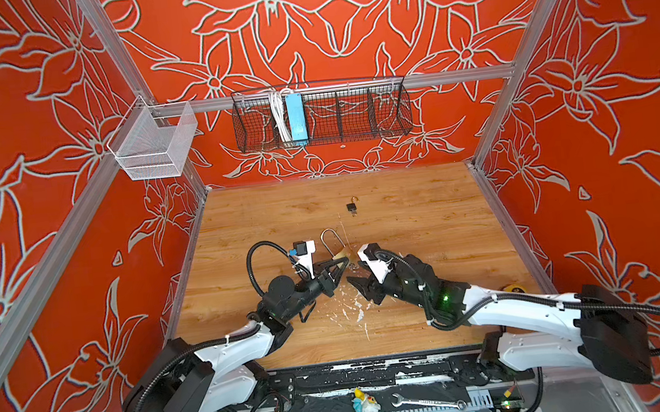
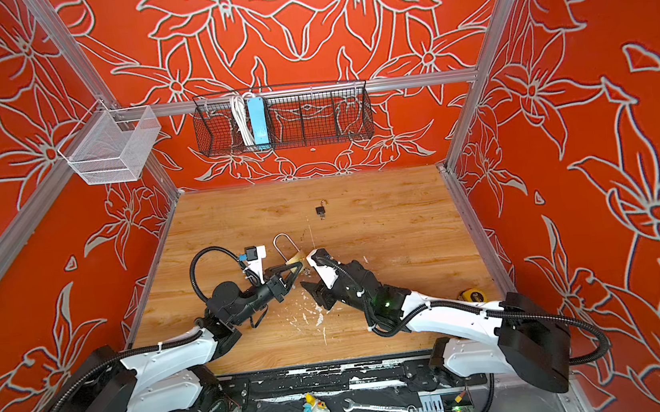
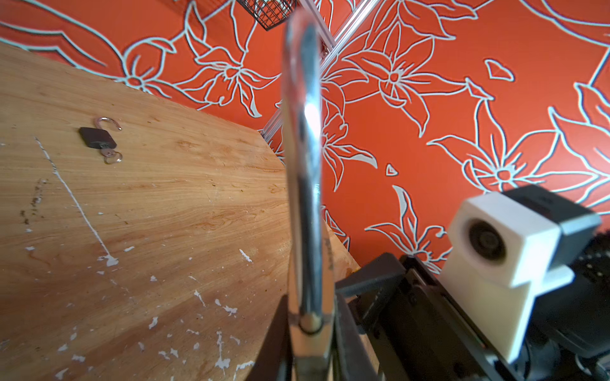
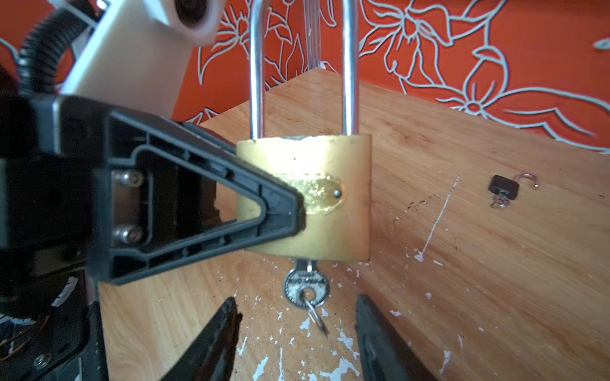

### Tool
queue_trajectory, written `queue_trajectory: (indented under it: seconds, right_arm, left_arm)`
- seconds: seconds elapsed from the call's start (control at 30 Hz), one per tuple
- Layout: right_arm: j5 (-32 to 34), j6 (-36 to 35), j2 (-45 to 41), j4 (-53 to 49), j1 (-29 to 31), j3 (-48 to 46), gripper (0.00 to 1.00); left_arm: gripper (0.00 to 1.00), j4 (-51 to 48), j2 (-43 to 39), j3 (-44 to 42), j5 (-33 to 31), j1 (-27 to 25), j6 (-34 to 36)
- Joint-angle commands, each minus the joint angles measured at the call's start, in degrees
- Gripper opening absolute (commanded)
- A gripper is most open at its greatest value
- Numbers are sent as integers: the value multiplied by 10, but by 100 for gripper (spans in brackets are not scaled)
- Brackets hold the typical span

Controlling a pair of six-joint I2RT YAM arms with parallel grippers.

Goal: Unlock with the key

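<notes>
A brass padlock (image 4: 333, 211) with a long steel shackle (image 3: 302, 158) is held upright above the table. My left gripper (image 3: 308, 363) is shut on its body from the side; in the right wrist view one black finger (image 4: 274, 211) covers part of the brass face. Both shackle legs enter the body. The key (image 4: 307, 287) sits in the keyhole under the lock, with its ring hanging. My right gripper (image 4: 296, 299) is open just below the key, one finger on each side, touching nothing. In both top views the lock (image 1: 341, 254) (image 2: 295, 258) hangs between the two grippers.
A small black padlock (image 1: 352, 207) lies farther back on the wooden table (image 1: 425, 213), shackle open and key in it. A yellow tape measure (image 1: 512, 289) sits by the right edge. A wrench (image 1: 426, 401) and toy figure (image 1: 363, 402) lie on the front rail. Wire baskets (image 1: 321, 118) hang on the back wall.
</notes>
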Motion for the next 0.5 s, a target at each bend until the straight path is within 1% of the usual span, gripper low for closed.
queue_trajectory:
  seconds: [0.0,0.1,0.13,0.2,0.27,0.33,0.4,0.47]
  right_arm:
    - [-45,1,-8,8,-10,6,60]
    - [-94,20,-25,25,-38,-6,59]
    - [-117,32,-30,36,-55,-14,57]
    - [-184,66,-33,77,-94,-32,51]
    - [-263,105,-24,133,-132,-46,50]
    - [-302,123,-13,158,-145,-45,49]
    - [-316,125,-3,158,-146,-39,47]
    - [-350,131,11,182,-149,-38,45]
  left_arm:
    - [0,51,-27,3,16,14,6]
    - [0,50,-43,-4,22,21,12]
    - [0,50,-46,-5,32,24,14]
    - [0,63,-48,-6,68,33,19]
    - [0,84,-45,-7,99,34,22]
    - [0,86,-43,-1,126,34,25]
    - [0,91,-39,3,145,35,24]
    - [0,95,-36,7,155,35,20]
